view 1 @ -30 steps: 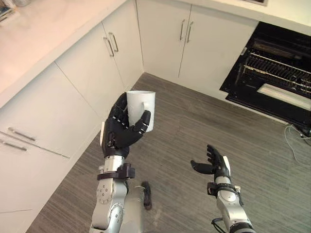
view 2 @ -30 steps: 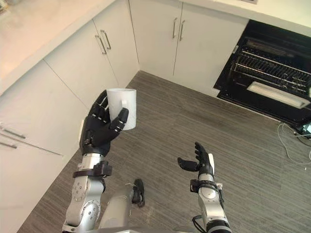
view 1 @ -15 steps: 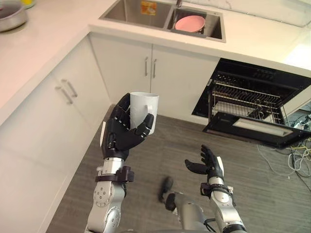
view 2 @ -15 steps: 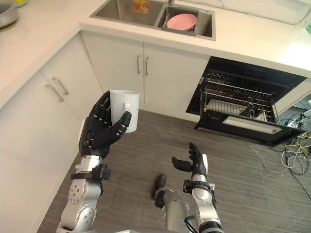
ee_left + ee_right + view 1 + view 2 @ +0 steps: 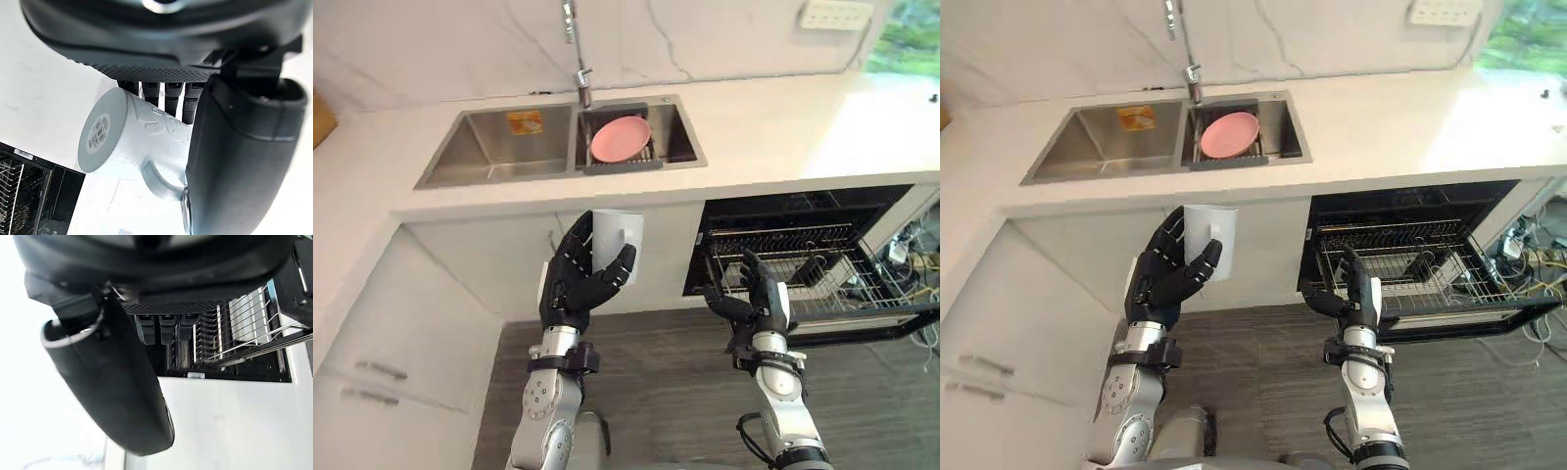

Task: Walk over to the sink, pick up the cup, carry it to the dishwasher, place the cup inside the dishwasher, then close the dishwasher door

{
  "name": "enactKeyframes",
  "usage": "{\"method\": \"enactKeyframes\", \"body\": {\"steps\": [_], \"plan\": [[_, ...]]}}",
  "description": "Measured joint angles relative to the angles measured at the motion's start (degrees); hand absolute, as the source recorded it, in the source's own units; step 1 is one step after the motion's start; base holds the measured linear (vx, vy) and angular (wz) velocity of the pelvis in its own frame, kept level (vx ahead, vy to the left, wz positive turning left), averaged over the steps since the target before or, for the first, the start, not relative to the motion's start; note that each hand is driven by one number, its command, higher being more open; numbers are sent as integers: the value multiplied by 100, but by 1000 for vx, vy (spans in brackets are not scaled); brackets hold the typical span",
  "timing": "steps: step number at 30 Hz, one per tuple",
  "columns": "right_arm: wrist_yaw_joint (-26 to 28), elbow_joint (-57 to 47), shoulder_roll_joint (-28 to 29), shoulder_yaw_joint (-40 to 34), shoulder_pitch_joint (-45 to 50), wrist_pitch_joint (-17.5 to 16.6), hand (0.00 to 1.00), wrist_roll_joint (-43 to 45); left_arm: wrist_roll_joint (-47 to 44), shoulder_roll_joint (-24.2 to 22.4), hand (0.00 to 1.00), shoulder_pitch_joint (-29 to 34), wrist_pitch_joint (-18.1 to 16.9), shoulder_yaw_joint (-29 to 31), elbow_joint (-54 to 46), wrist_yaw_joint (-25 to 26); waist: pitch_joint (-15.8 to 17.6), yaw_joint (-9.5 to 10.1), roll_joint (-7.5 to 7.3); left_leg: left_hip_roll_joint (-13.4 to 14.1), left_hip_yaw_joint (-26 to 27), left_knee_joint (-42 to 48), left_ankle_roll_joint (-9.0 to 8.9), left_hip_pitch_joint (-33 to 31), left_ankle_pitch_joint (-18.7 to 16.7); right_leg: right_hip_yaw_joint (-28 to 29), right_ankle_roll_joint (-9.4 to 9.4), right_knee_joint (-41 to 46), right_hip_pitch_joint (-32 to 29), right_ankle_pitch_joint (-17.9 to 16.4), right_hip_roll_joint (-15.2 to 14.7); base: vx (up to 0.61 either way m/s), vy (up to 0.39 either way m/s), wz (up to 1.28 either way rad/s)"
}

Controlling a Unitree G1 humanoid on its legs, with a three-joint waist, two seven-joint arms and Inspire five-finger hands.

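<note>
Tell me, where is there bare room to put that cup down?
The countertop right of the sink is bare, and so is the sink's left basin. The right basin holds a pink plate. The dishwasher rack looks mostly free.

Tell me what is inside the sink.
A pink plate lies in the sink's right basin; an orange patch shows in the left one. Whatever is under the plate is hidden.

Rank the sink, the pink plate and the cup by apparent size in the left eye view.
1. Sink: clearly largest.
2. Pink plate and cup: they look about alike. The cup, held in the left hand, is nearer the camera, so unranked.
</note>
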Motion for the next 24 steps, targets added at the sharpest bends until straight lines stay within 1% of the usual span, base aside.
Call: {"method": "enactKeyframes", "body": {"steps": [1, 2, 3, 4, 5, 6, 7, 8, 9, 10, 11, 12, 13, 14, 15, 16, 17, 19, 20, 21, 23, 24], "plan": [[3, 5, 39, 43, -2, 5, 90, -1, -1, 41, 30, -7, -2, 29, -19, 7, 10, -9, -90, -57, 114, 106, 151, 27, -21, 115, 63, 90, -2, -101, -79, 369, 378, -94], [28, -45, 130, 108, 41, 6, 90, -3, 0, 104, 30, -23, -1, 118, -66, 35, -28, -67, -295, -208, 327, 259, 278, 22, -230, 229, 185, 308, -111, -286, -333, 411, 388, -77], [39, -78, 158, 132, 36, 6, 90, -6, -1, 118, 30, -40, 0, 147, -99, 73, -23, -67, -354, -239, 583, 454, 397, 27, -494, 298, 297, 765, -331, -412, -466, 383, 368, -76], [40, -79, 161, 159, 26, 6, 90, -6, -1, 120, 30, -26, 5, 159, -115, 88, -23, -48, -353, -225, 716, 514, 447, 55, -599, 287, 343, 1054, -509, -439, -512, 359, 341, -109], [81, -80, 220, 223, 2, 9, 90, -11, 0, 158, 30, 9, 14, 218, -149, 99, 6, -3, -398, -225, 1083, 526, 599, 292, -761, 99, 634, 2024, -917, -506, -721, 207, 224, -96], [95, -80, 263, 264, -3, 14, 90, -12, 0, 188, 30, 22, 16, 244, -153, 112, 21, -6, -423, -250, 1230, 489, 707, 446, -816, -95, 760, 2438, -1090, -480, -893, 256, 240, -119], [146, -80, 319, 363, -3, 33, 90, -28, 2, 235, 30, 75, 22, 273, -156, 136, 27, -15, -433, -263, 1524, 335, 865, 831, -911, -764, 690, 2990, -1255, -508, -1260, 228, 199, -105], [199, -100, 335, 519, -13, 35, 90, -70, 3, 252, 30, 169, 20, 295, -252, 144, 19, -32, -438, -260, 1752, 60, 897, 1192, -932, -1474, 470, 3213, -1354, -607, -1556, 217, 171, -99], [217, -144, 344, 590, -16, 34, 90, -94, 10, 251, 30, 196, 20, 294, -332, 144, 8, -40, -447, -250, 1846, -93, 897, 1313, -932, -1765, 390, 3248, -1414, -656, -1635, 194, 118, -89], [242, -211, 350, 720, -73, 28, 90, -146, 85, 249, 30, 226, 0, 294, -499, 140, -12, -30, -481, -213, 2035, -285, 894, 1462, -932, -2149, 311, 3214, -1615, -703, -1702, 146, 56, -75], [298, -219, 363, 777, -167, 27, 90, -169, 107, 256, 30, 226, -28, 298, -565, 137, -19, -23, -492, -180, 2176, -392, 891, 1546, -931, -2452, 276, 3093, -1741, -723, -1734, 232, 35, -94], [358, -229, 365, 876, -323, 27, 90, -168, 112, 262, 30, 204, -33, 340, -594, 127, -20, -62, -492, -125, 2347, -469, 884, 1637, -927, -2872, 226, 2562, -1859, -679, -1676, 231, -7, -73], [383, -285, 366, 923, -365, 27, 90, -167, 112, 266, 30, 183, -33, 365, -585, 128, -34, -90, -528, -118, 2367, -453, 870, 1639, -936, -2920, 114, 2030, -1906, -468, -1546, 238, -38, -51], [410, -366, 367, 939, -346, 27, 90, -161, 113, 270, 30, 170, -32, 376, -576, 128, -50, -95, -576, -138, 2365, -410, 794, 1640, -985, -2862, 41, 1650, -1903, -100, -1426, 218, -96, -21], [443, -524, 279, 948, -302, 12, 90, -158, 143, 207, 30, 136, -37, 398, -467, 122, -31, -140, -460, -30, 2293, -204, 529, 1694, -1242, -2745, -20, 1372, -1789, 399, -1226, 189, -78, -19], [457, -533, 260, 960, -289, 13, 90, -156, 158, 152, 30, 153, -28, 408, -401, 126, -53, -125, -371, 94, 2292, -107, 468, 1729, -1290, -2718, -46, 1221, -1670, 419, -1082, 246, -90, -37], [503, -650, 190, 958, -190, 12, 90, -59, 175, 101, 30, 159, -25, 410, -299, 122, -75, -125, -277, 365, 2254, 101, 390, 1830, -1340, -2701, -72, 744, -1297, 503, -728, 194, -64, -36], [543, -916, 188, 958, -18, -17, 90, 101, 216, 123, 30, 121, -27, 417, -292, 95, -75, -153, -278, 640, 2243, 570, 367, 1743, -1353, -2690, -120, 322, -1004, 600, -435, 210, -121, -31], [573, -1127, 119, 948, 55, -78, 90, 178, 215, 120, 30, 75, -27, 456, -276, 95, -72, -159, -272, 810, 2214, 1081, 365, 1593, -1323, -2595, -141, 181, -895, 609, -306, 249, -107, -54], [608, -1308, 75, 951, 64, -97, 90, 362, 215, 121, 30, -36, -24, 509, -187, 99, -65, -150, -277, 888, 2005, 1748, 291, 1310, -1217, -2433, -166, 59, -786, 622, -273, 201, -46, -58], [646, -1442, 48, 920, 66, -119, 90, 541, 217, 118, 30, -97, -23, 505, -185, 105, -66, -133, -278, 758, 1698, 1744, 145, 1168, -1391, -2286, -161, 24, -747, 626, -317, 158, 46, -54], [682, -1537, 42, 876, 66, -202, 90, 843, 222, 118, 30, -218, -21, 492, -182, 106, -65, -119, -285, 545, 1398, 1385, 119, 1005, -1500, -2122, -126, -17, -705, 648, -404, 144, 98, -54]]}}
